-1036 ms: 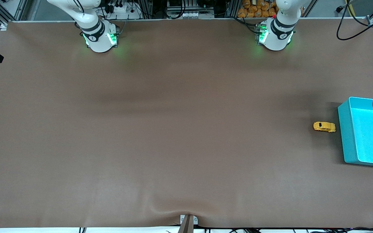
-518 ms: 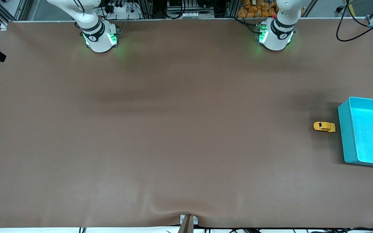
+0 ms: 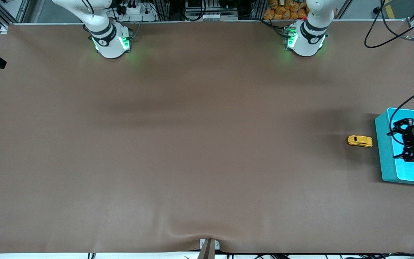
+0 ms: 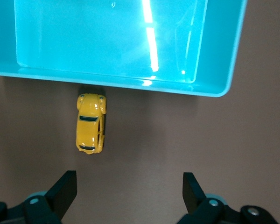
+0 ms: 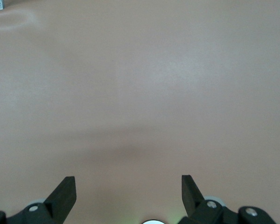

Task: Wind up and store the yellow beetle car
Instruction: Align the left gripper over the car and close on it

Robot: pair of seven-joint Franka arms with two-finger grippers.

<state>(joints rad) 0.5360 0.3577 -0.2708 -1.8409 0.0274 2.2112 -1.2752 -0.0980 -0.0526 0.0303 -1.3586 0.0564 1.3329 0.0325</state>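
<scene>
On the brown cloth-covered counter [image 3: 192, 144], the small glossy yellow beetle car [image 3: 360, 141], rounded and hard-shelled with dark windows, sits just beside the outer wall of the smooth turquoise plastic bin [image 3: 383, 147], its long axis pointing at that wall. The left hand [image 3: 404, 139] hovers over the bin's rim nearest the car, fingers spread apart and empty; it is clearly the closer one. The right hand [image 5: 128, 191] waits over bare counter, fingers also apart.
</scene>
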